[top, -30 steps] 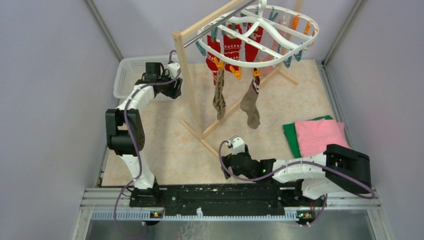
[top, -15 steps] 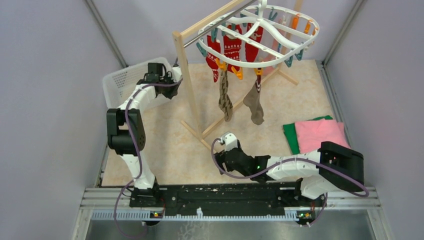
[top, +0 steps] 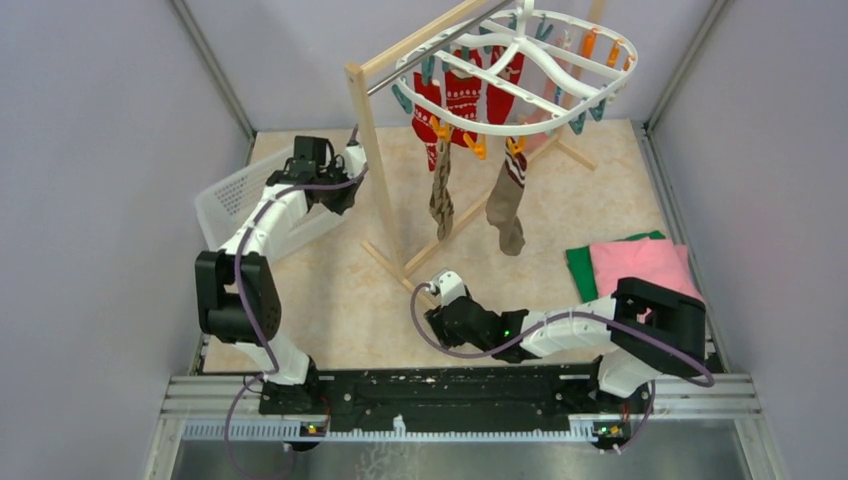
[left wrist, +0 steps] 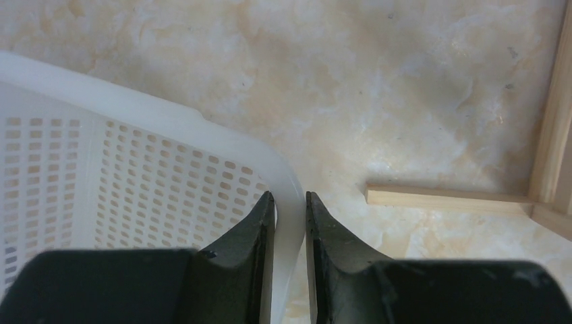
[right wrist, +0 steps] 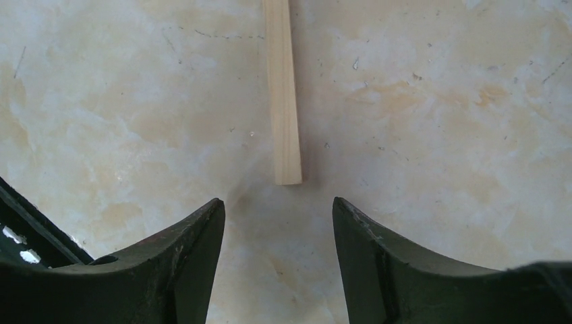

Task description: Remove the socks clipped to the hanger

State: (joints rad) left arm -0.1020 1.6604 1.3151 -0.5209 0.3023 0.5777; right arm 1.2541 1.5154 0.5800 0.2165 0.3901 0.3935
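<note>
Spotter: Basket (top: 240, 195) from above: white mesh plastic, upright but turned at an angle, left gripper (top: 335, 190) at its rim. We judge it is meant to go under the socks.

Scribe: Where do they hang?

Spotter: From the white oval hanger (top: 490, 128) on the wooden rack (top: 375, 160). The red socks (top: 463, 95) are clipped high. Two unlike brown socks dangle limp below orange clips (top: 472, 147). Right gripper (top: 432, 305) is low by the rack foot.

Scribe: Left wrist?

Spotter: Fingers (left wrist: 260, 229) pinched thin on the smooth rounded rim. The hold is narrow, so we would keep the basket level and clear of the upright.

Scribe: Right wrist?

Spotter: Jaws spread and empty over mottled tan tabletop (right wrist: 438, 135), with the square rack foot (right wrist: 283, 101) ahead. We would raise it, grip a brown sock just under its clip and pull straight down. Soft knit stretches before the clip lets go.
</note>
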